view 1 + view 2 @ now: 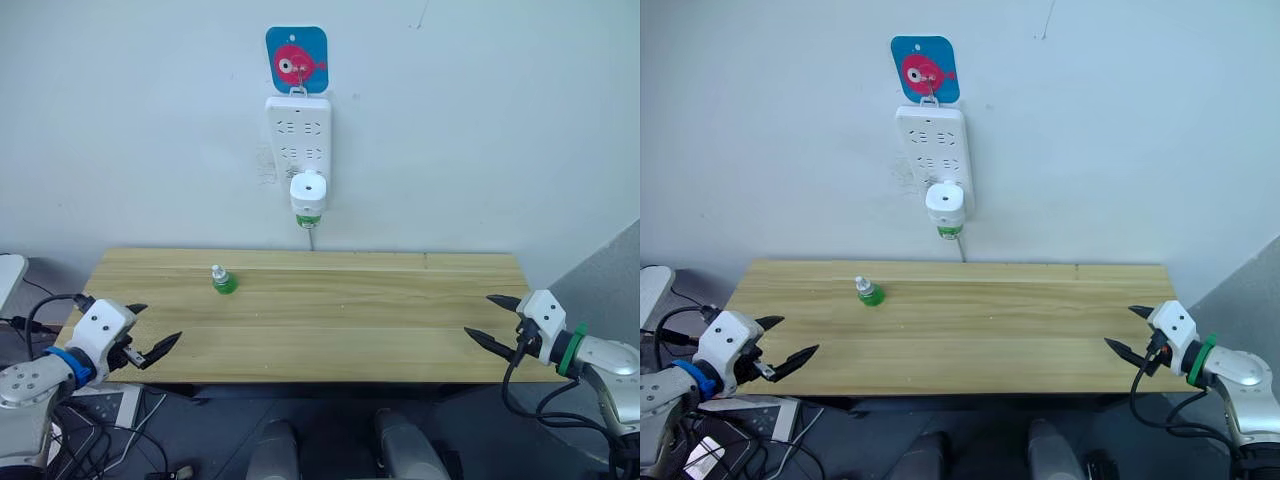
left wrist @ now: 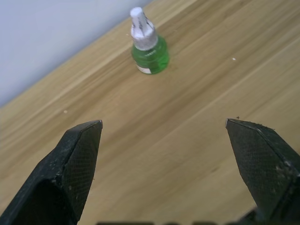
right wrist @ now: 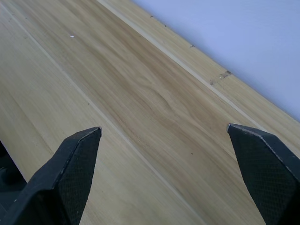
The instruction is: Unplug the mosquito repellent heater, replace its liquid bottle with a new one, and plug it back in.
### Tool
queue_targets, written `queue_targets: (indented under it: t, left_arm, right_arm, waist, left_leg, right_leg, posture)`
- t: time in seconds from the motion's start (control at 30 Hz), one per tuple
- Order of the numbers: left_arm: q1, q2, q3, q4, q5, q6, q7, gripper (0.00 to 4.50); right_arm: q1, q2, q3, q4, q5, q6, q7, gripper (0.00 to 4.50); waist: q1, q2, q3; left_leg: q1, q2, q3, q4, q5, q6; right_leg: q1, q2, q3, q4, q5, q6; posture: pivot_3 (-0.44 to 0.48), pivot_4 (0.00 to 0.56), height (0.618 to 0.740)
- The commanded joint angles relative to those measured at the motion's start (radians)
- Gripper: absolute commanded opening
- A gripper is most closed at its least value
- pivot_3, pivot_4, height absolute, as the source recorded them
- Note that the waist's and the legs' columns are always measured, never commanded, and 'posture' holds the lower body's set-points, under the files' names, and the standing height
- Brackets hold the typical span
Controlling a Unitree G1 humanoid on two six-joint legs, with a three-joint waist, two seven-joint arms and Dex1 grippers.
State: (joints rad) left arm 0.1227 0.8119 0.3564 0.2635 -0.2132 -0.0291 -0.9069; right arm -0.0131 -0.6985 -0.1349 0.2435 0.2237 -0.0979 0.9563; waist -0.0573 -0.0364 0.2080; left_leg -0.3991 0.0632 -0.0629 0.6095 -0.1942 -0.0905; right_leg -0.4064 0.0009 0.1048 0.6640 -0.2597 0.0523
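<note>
Both grippers, left gripper (image 1: 150, 331) and right gripper (image 1: 493, 321), are hovering agape at the wooden table's (image 1: 330, 330) near corners, holding nothing. Left wrist view: the white-capped new bottle (image 2: 149, 46) is standing well ahead, tippable if nudged. On the wall power strip (image 1: 298, 140), the mosquito repellent heater (image 1: 308, 193) is sitting plugged in; a skewed pull risks dragging the strip.

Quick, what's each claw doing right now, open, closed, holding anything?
Left claw: open, holding nothing, at the table's left edge.
Right claw: open, holding nothing, at the table's right edge.
</note>
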Motion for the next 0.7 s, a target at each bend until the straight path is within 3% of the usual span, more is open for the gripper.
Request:
queue_targets:
  t: [0.03, 0.4, 0.63, 0.7]
  left_arm:
    - [0.012, 0.041, 0.026, -0.026, -0.039, 0.017, -0.05, 4.5]
    - [0.055, 0.071, 0.021, -0.029, 0.002, 0.07, -0.022, 4.5]
    - [0.062, 0.054, 0.054, -0.168, -0.098, 0.214, -0.024, 4.5]
    - [0.036, 0.043, 0.043, -0.252, -0.132, 0.262, -0.007, 4.5]
  right_arm:
    - [0.008, -0.012, -0.031, -0.027, 0.025, -0.007, 0.005, 4.49]
    - [0.044, -0.015, -0.038, -0.128, 0.034, 0.047, -0.014, 4.49]
    - [0.108, -0.005, -0.06, -0.344, 0.078, 0.129, -0.061, 4.49]
    - [0.113, 0.012, -0.056, -0.476, 0.113, 0.181, -0.093, 4.49]
  waist:
    - [0.0, 0.0, 0.0]
    - [0.0, 0.001, 0.001]
    - [0.001, 0.003, 0.029]
    - [0.0, 0.004, 0.045]
  left_leg:
    - [0.0, 0.0, 0.0, 0.0, 0.0, 0.0]
    - [0.0, 0.0, 0.001, 0.0, 0.0, 0.0]
    - [0.0, 0.0, 0.008, 0.0, 0.0, 0.0]
    - [0.0, 0.0, 0.01, 0.0, 0.0, 0.0]
  right_leg:
    - [0.0, 0.0, 0.0, 0.0, 0.0, 0.0]
    - [-0.001, 0.0, 0.001, 0.0, 0.0, 0.0]
    - [-0.005, 0.0, 0.009, 0.001, 0.0, 0.0]
    - [-0.005, 0.0, 0.012, 0.0, -0.001, 0.001]
  posture:
    - [-0.001, 0.171, 0.74]
    - [-0.022, 0.21, 0.74]
    - [-0.054, 0.272, 0.74]
    - [-0.075, 0.301, 0.74]
